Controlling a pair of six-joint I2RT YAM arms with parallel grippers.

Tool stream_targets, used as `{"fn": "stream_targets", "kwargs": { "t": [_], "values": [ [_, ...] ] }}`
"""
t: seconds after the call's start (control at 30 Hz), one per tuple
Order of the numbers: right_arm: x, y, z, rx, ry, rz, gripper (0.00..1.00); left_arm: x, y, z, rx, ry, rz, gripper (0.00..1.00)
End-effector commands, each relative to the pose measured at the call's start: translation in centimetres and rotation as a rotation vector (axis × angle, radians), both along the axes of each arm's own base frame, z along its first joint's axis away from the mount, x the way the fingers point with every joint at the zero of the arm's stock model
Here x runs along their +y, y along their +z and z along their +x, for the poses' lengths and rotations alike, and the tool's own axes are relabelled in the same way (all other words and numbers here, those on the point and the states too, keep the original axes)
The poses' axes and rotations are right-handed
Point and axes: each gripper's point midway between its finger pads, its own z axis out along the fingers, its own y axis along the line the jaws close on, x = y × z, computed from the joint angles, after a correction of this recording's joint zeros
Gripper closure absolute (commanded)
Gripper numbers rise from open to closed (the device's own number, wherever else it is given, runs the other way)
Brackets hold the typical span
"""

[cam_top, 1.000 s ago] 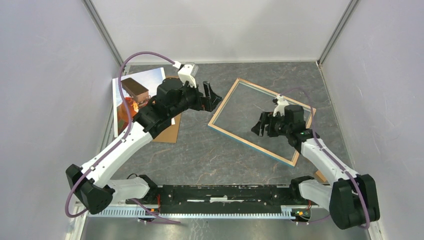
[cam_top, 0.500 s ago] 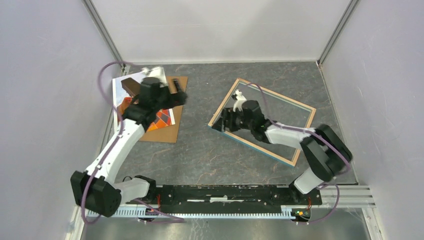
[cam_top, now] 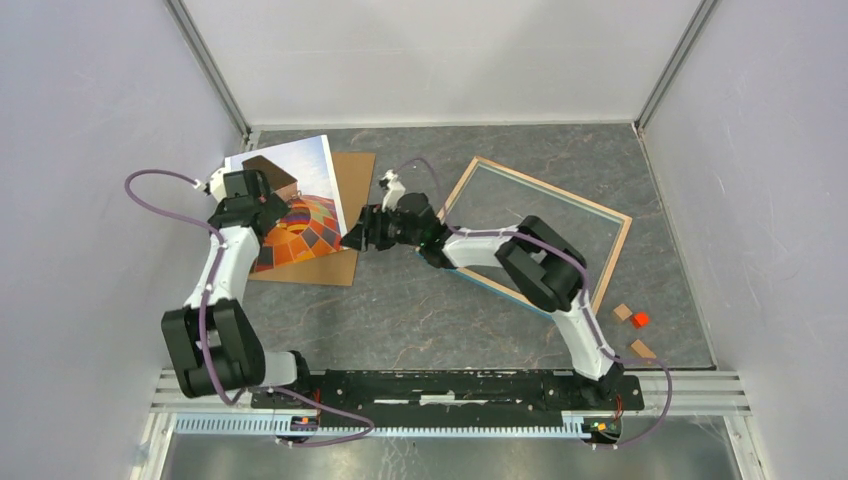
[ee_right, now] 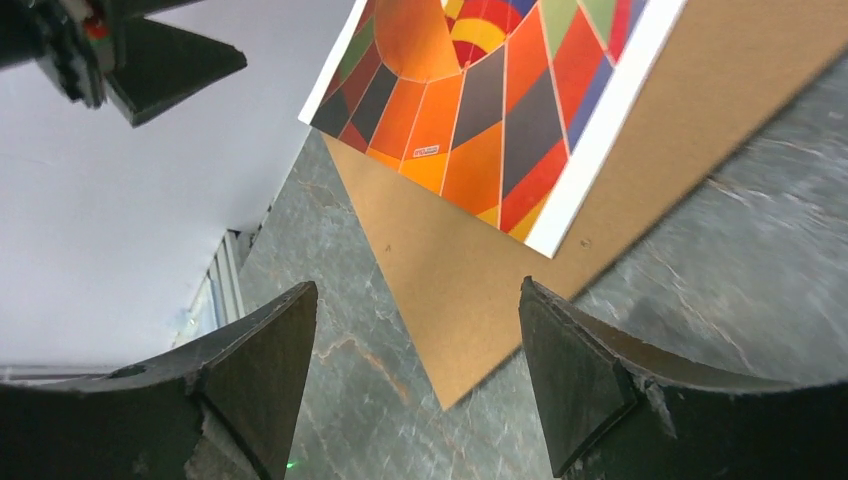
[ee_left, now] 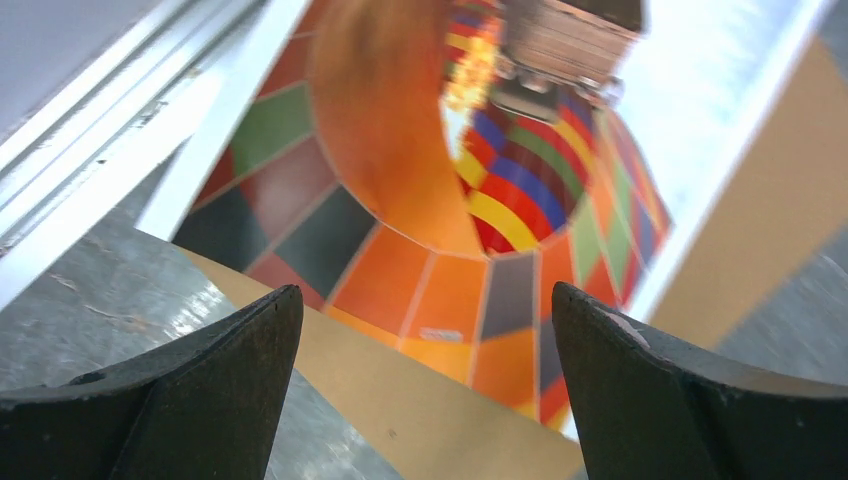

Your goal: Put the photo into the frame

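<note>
Nothing is framed yet: the photo (cam_top: 312,212) lies on the brown board (cam_top: 354,176) at the far left, apart from the empty frame (cam_top: 556,187), while the left gripper (ee_left: 425,300) and right gripper (ee_right: 415,290) hover over it, both spread open and holding nothing.

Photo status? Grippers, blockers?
Left gripper open over photo; right gripper open near its corner. Photo on backing board, outside frame. Right arm crosses over frame.

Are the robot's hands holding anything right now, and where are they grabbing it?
Nothing is held. The left gripper and right gripper are both open near the photo, not gripping it.
</note>
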Motion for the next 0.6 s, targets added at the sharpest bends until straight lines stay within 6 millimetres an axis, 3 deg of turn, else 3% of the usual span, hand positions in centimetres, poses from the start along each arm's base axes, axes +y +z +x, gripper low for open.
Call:
{"fn": "stream_targets", "kwargs": {
  "t": [0.0,0.13,0.2,0.33,0.57],
  "values": [
    [4.0,0.4,-0.1,-0.123,0.094,-0.002,0.21,5.7,0.1,1.3,0.010,0.131,0.065,0.00],
    [6.2,-1.4,-1.2,-0.165,0.181,-0.018,0.20,8.2,0.1,0.8,0.098,0.111,0.170,0.00],
    [6.8,-2.0,-1.3,-0.168,0.204,-0.011,0.20,9.7,-1.4,-0.6,0.180,0.162,0.146,0.00],
    [7.1,-3.6,-1.3,-0.163,0.217,-0.011,0.20,9.1,-5.0,-2.2,0.219,0.155,-0.010,0.00],
    [7.8,-4.4,-1.5,-0.151,0.254,-0.001,0.21,10.2,-4.7,-5.8,0.259,0.281,0.063,0.00]
  ]
}}
